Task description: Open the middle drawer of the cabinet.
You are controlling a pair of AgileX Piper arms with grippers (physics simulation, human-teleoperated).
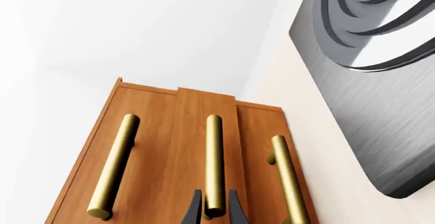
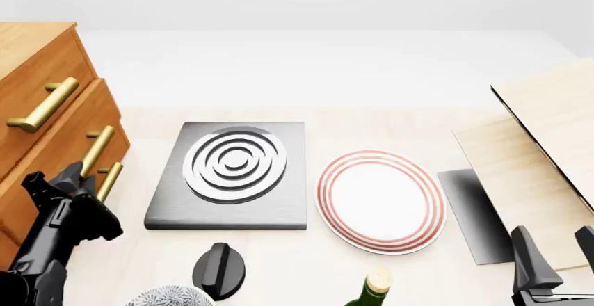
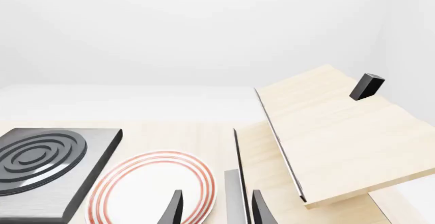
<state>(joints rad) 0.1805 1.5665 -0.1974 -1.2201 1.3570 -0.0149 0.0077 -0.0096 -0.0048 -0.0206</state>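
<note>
Pale tabletop, left edge: my left gripper [image 1: 215, 215], jaws narrowed around the near end of the middle drawer's [image 2: 55, 142] brass bar handle [image 1: 214, 163] on the cabinet [image 2: 33, 55], faces pulling straight back; my right gripper [image 3: 216, 211] idles open, well apart.

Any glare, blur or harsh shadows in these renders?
Front view: sharp, flat light, no bright sheen on the hob. Left wrist view: soft highlights along the brass handles, steep perspective on the cabinet. Right wrist view: washed-out white background, no blur.
</note>
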